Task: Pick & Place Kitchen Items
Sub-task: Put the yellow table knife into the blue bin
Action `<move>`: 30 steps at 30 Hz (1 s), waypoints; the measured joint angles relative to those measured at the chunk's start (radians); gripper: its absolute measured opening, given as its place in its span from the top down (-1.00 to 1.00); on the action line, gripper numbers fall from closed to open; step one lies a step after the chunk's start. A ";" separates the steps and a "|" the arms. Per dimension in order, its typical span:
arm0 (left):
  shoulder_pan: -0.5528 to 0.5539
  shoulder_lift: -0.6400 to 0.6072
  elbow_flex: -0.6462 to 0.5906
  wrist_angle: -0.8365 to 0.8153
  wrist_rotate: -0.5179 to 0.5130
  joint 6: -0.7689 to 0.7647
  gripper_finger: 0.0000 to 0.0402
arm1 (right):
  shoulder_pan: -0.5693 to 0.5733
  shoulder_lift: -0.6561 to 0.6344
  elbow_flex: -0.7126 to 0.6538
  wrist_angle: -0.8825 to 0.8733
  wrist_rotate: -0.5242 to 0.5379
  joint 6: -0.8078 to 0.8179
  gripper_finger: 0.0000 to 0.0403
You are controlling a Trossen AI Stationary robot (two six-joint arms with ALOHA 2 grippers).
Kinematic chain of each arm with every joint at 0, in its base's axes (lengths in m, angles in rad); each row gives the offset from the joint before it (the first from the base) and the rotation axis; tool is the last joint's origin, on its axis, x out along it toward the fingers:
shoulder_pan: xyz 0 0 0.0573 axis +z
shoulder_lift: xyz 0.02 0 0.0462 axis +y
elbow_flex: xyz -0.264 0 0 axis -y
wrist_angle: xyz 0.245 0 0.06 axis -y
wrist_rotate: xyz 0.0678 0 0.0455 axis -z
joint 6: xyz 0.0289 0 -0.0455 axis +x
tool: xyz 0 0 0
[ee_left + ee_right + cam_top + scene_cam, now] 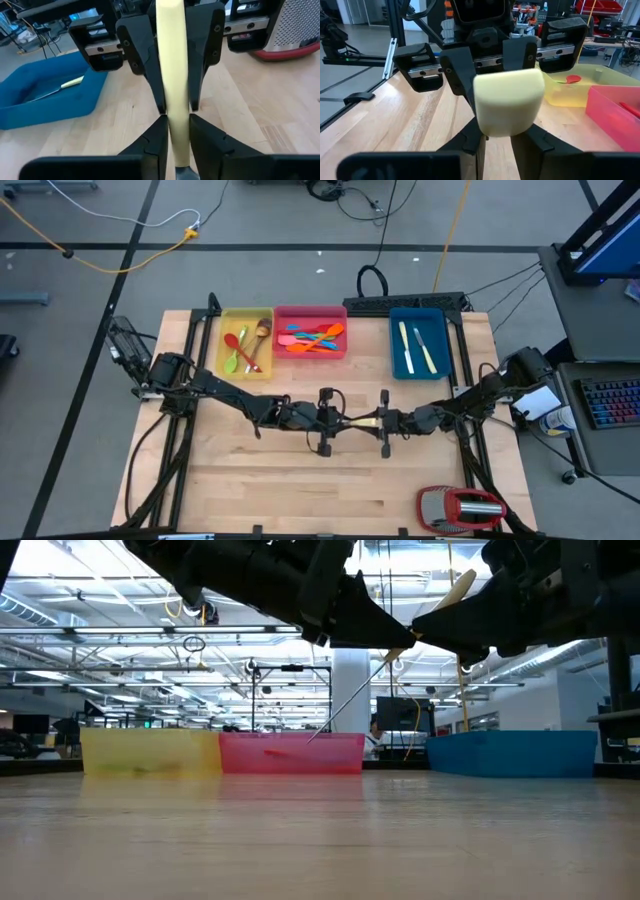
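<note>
A cream-handled knife [361,421] is held in the air over the table's middle between my two grippers, which face each other. My left gripper [177,125] and my right gripper [505,135] are both shut on its handle. In the low view the thin blade [345,705] slants down toward the left, and the cream handle end [459,587] sticks up on the right. Spoons lie in the yellow tray [246,340], coloured spatulas in the pink tray [311,330], and two more cream-handled knives in the blue tray [418,342]. My left gripper pinches the cream handle [178,145] between its two fingers, near the end where the metal blade begins. It comes level from the table's left, fingers along the knife. My right gripper pinches the same handle close beside the left fingers, from the table's right. The knife is lifted clear and tilted, blade lower.
The three trays stand in a row along the far edge. A bulky red-and-silver gadget [462,508] sits near the table's near right corner. Bare wood lies under the grippers and toward the near edge.
</note>
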 joint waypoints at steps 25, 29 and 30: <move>-0.008 0.002 -0.002 -0.118 -0.160 -0.270 0.30 | 0.068 0.000 0.000 -0.099 0.275 0.017 0.69; -0.015 0.002 -0.002 -0.121 -0.297 -0.274 0.30 | 0.070 -0.001 0.000 -0.123 0.278 0.049 0.65; -0.015 0.002 -0.002 -0.123 -0.330 -0.281 0.30 | 0.073 -0.001 0.000 -0.128 0.278 0.057 0.65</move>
